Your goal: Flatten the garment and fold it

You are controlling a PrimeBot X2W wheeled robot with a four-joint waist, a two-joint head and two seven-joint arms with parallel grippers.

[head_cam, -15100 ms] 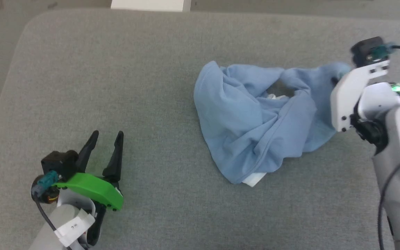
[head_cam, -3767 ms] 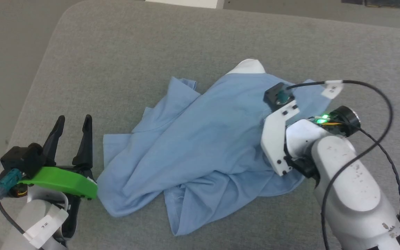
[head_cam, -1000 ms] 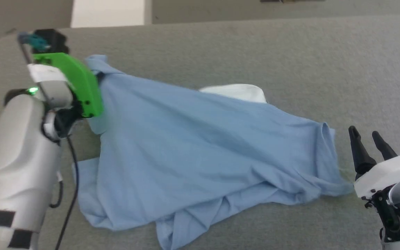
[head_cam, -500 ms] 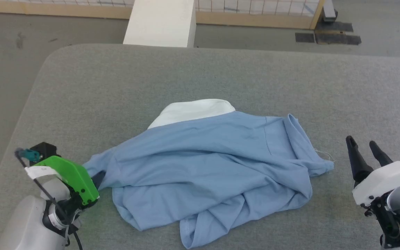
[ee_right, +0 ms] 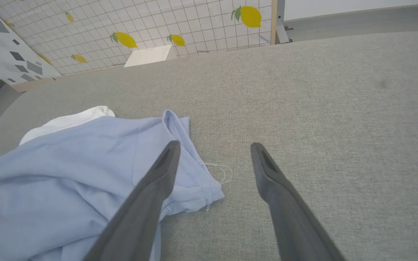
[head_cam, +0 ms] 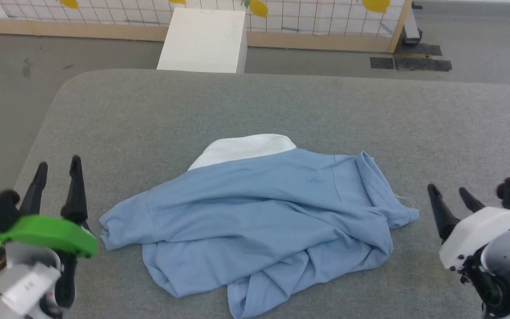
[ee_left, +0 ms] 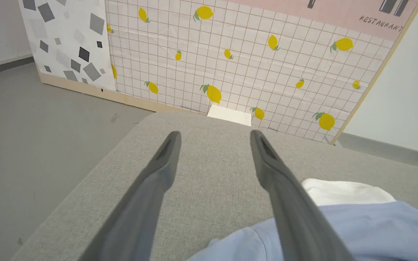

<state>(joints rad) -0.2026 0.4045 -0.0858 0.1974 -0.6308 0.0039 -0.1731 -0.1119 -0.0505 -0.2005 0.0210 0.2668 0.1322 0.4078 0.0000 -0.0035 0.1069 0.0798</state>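
Looking over the garment, I am finding it bunched at mid-frame on the grey padded table, white neck panel showing at its top; flattening is only partly done, folding not begun. Both claws are standing spread and empty: left gripper at lower left, right gripper at lower right, each near a cloth edge, with bare table lying open above.

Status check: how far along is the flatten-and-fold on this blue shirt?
Done: the garment lies roughly spread on the grey table, with its white neck panel at the far edge. In hand: nothing; the left gripper and right gripper are both open, one at each side of the cloth. Left: the near folds are bunched, so flattening is unfinished, and no fold is made.
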